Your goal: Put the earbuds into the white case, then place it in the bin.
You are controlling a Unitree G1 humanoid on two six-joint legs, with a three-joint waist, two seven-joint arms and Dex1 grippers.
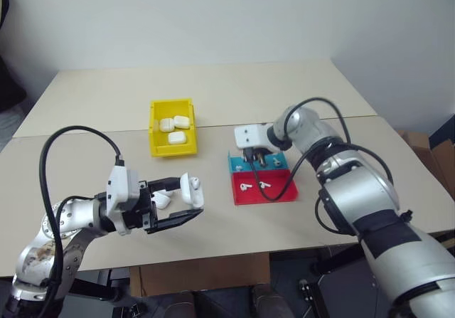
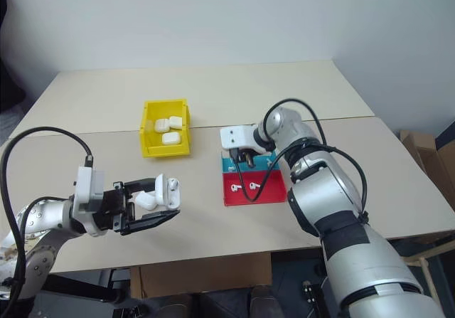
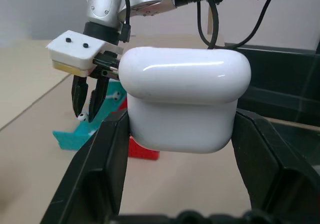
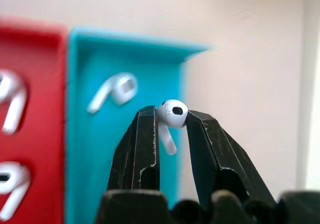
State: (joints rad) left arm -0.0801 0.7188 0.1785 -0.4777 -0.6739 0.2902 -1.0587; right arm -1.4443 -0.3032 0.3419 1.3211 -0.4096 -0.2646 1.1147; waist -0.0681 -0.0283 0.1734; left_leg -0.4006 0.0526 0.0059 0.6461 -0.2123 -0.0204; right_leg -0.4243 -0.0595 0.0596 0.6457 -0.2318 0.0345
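So there's a beige desk (image 1: 213,97) with a seam running across it, and it reaches well past both hands. A shallow blue tray (image 1: 279,163) sits right under the right hand, and a shallow red tray (image 1: 274,190) butts up against its near edge, a bit closer in than that hand. Both trays are well off to the right of the left hand. Plain white wall (image 1: 227,12) behind the desk, plus a brown cardboard box (image 1: 426,151) out past the right arm.

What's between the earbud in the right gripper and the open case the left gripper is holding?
Nothing visible. The right gripper pinches an earbud above the blue tray; only bare table separates it from the white case in the left gripper.
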